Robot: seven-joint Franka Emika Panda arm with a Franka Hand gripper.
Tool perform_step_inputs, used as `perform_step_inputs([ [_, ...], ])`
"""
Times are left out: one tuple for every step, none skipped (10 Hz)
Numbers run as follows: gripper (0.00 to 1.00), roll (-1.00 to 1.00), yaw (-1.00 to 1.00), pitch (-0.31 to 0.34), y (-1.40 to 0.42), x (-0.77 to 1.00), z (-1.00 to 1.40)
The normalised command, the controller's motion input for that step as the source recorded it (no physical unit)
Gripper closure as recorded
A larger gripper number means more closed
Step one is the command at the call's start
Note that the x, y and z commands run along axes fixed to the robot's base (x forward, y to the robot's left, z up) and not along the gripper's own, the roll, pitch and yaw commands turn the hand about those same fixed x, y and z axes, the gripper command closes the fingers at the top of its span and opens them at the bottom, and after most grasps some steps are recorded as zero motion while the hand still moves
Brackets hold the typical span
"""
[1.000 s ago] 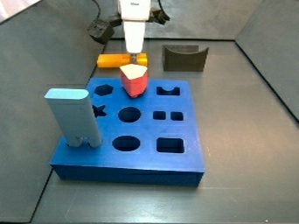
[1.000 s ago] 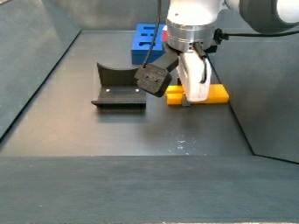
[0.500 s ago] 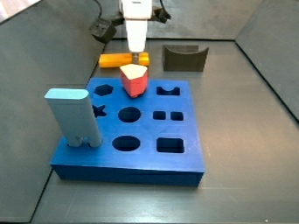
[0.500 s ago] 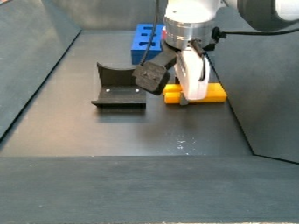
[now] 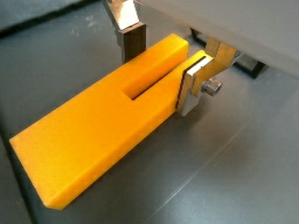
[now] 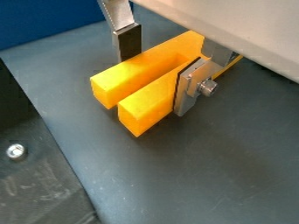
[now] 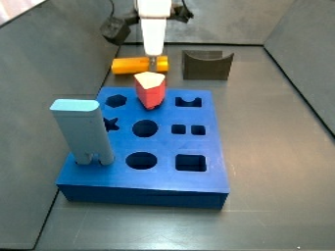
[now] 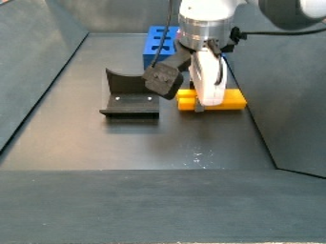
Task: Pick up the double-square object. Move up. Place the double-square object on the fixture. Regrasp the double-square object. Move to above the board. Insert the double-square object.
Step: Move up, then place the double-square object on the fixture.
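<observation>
Double-square object (image 6: 146, 81) held just off floor, gripper (image 6: 158, 61) jaws straddling it

Blue board (image 7: 151, 157) filling centre and lower frame, light-blue block (image 7: 81, 130) standing at its left edge, red pentagonal peg (image 7: 151, 90) upright near its far edge, gripper (image 7: 153, 61) at top centre, lowered over the double-square object (image 7: 128, 67), fixture (image 7: 207, 65) at upper right.

Matt, smooth yellow-orange plastic double-square object (image 5: 105, 131); brushed silver metal fingers (image 5: 194, 83) of the gripper (image 5: 163, 63) straddling it; dull grey floor (image 6: 198, 175).
</observation>
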Motion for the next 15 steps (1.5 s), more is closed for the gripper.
perform_step_inputs([
  [1.00,-0.01,0.04,0.013,0.00,-0.03,0.74],
  [1.00,-0.02,0.04,0.016,-0.01,-0.02,0.58],
  [1.00,-0.03,0.03,0.020,-0.01,-0.02,0.44],
  [1.00,-0.05,0.03,0.022,-0.01,-0.02,0.29],
  [1.00,0.00,0.00,0.000,0.00,0.00,1.00],
  [1.00,-0.01,0.00,0.000,0.00,0.00,1.00],
  [1.00,-0.02,0.00,0.016,0.00,-0.01,1.00],
  [1.00,-0.03,0.00,0.025,-0.01,-0.01,1.00],
  [1.00,-0.05,0.01,0.024,-0.01,-0.02,1.00],
  [1.00,-0.06,0.01,0.023,-0.01,-0.02,1.00],
  [1.00,-0.07,0.02,0.023,-0.02,-0.02,1.00],
  [1.00,-0.08,0.02,0.026,-0.02,-0.02,0.97],
  [1.00,-0.10,0.02,0.035,-0.02,-0.02,0.76],
  [1.00,-0.10,0.01,0.040,-0.01,-0.01,0.61],
  [1.00,-0.11,0.01,0.048,-0.01,0.00,0.45],
])
